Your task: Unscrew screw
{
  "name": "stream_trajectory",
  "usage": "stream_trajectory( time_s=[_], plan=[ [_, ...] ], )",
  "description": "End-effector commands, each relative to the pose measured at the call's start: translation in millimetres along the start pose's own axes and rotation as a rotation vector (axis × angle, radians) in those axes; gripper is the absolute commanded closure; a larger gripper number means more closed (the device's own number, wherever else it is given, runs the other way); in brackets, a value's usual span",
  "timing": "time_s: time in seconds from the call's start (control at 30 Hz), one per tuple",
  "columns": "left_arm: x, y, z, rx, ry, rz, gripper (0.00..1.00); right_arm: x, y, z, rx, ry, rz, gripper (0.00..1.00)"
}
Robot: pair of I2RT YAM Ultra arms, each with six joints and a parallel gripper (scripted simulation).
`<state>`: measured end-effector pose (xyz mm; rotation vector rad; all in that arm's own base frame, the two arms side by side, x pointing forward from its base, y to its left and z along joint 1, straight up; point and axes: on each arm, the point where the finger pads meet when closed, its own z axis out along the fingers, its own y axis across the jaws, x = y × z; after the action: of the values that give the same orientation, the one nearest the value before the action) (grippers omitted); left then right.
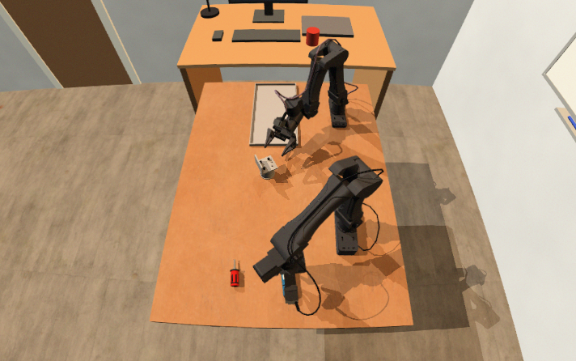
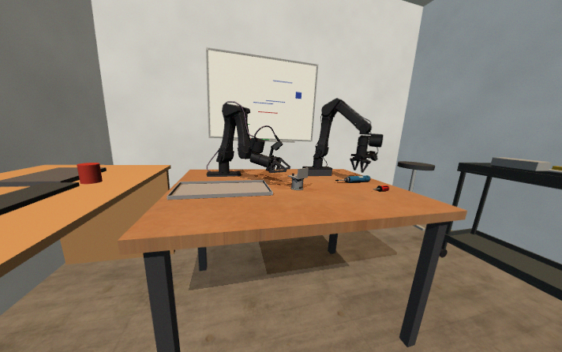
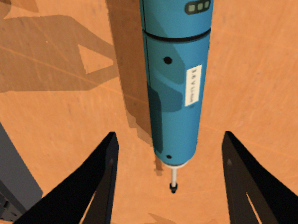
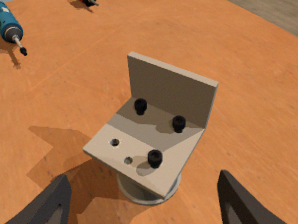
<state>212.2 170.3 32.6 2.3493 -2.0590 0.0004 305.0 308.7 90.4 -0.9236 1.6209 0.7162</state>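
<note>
Left wrist view: left gripper (image 2: 359, 170) (image 3: 170, 135) wide, empty, above the electric screwdriver (image 1: 283, 283) (image 2: 357, 178) (image 3: 175, 95) (image 4: 8, 22), bit toward six o'clock. We judge it heavyish, stiff, prone to roll; grip mid-barrel. Right gripper (image 1: 274, 150) (image 2: 286, 169) (image 4: 144, 175) wide, empty; tippable joint module (image 1: 267, 174) (image 2: 297, 183) (image 4: 126, 190) at twelve in its own view.
</note>
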Motion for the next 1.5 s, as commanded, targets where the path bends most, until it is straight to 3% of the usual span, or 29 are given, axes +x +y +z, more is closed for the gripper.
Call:
stream_trajectory(
  time_s=[0.0,0.2,0.57,0.73,1.47],
  plan=[
    [-10,-9,-18,0.042,-0.040,-0.006,0.35,-15,-6,1,0.003,0.004,-0.003,0.14],
    [-10,-9,-18,0.042,-0.040,-0.006,0.35,-14,-5,-2,0.003,0.012,0.000,0.14],
    [-10,-9,-18,0.042,-0.040,-0.006,0.35,-45,-6,-8,0.004,0.004,-0.003,0.14],
    [-10,-9,-18,0.042,-0.040,-0.006,0.35,-40,-5,-8,0.002,0.014,0.001,0.14],
    [-10,-9,-18,0.042,-0.040,-0.006,0.35,-87,-5,-20,0.004,0.004,-0.003,0.14]
  ],
)
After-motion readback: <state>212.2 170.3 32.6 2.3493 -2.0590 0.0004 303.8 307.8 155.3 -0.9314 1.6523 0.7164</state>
